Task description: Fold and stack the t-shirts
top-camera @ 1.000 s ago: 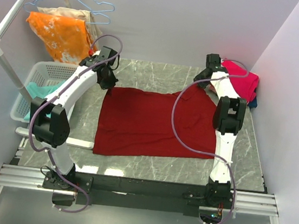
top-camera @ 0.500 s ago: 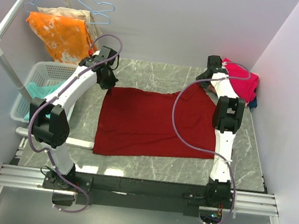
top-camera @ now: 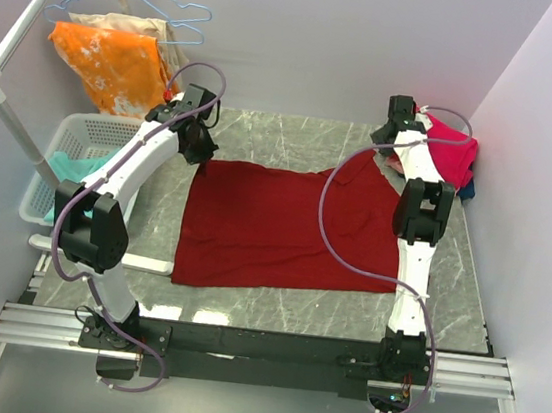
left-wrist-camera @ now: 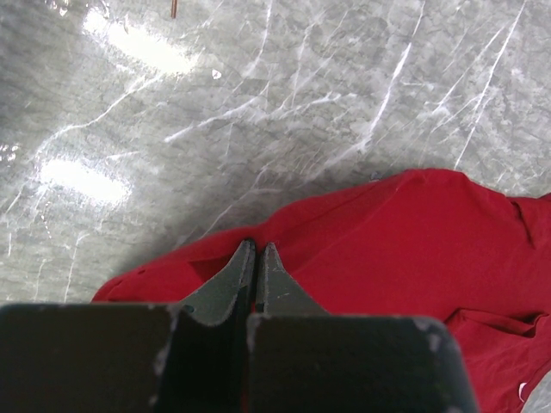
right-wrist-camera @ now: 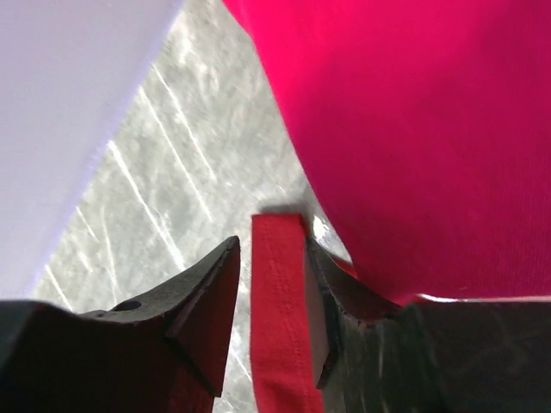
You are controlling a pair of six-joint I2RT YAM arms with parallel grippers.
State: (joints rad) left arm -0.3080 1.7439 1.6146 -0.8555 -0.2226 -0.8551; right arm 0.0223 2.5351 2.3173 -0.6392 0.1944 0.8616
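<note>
A dark red t-shirt [top-camera: 283, 228] lies spread flat on the marble table. My left gripper [top-camera: 200, 152] is at its far left corner. In the left wrist view the left gripper [left-wrist-camera: 256, 247] is shut with the red cloth [left-wrist-camera: 413, 249] pinched at its tips. My right gripper [top-camera: 385, 139] is at the shirt's far right corner. In the right wrist view the right gripper [right-wrist-camera: 271, 243] is open, and a red hem strip [right-wrist-camera: 280, 292] hangs between the jaws against the right finger. A bright pink t-shirt [right-wrist-camera: 413, 129] lies just beyond it.
The pink shirt [top-camera: 449, 152] lies on a dark blue one [top-camera: 469, 190] at the back right corner. A white basket [top-camera: 84, 128] holding a teal shirt [top-camera: 74, 167] stands at the left. An orange cloth [top-camera: 113, 61] hangs from a rack [top-camera: 5, 118] at the back left.
My right gripper has moved a little toward the back right, nearer the pink shirt. The left arm has hardly moved.
</note>
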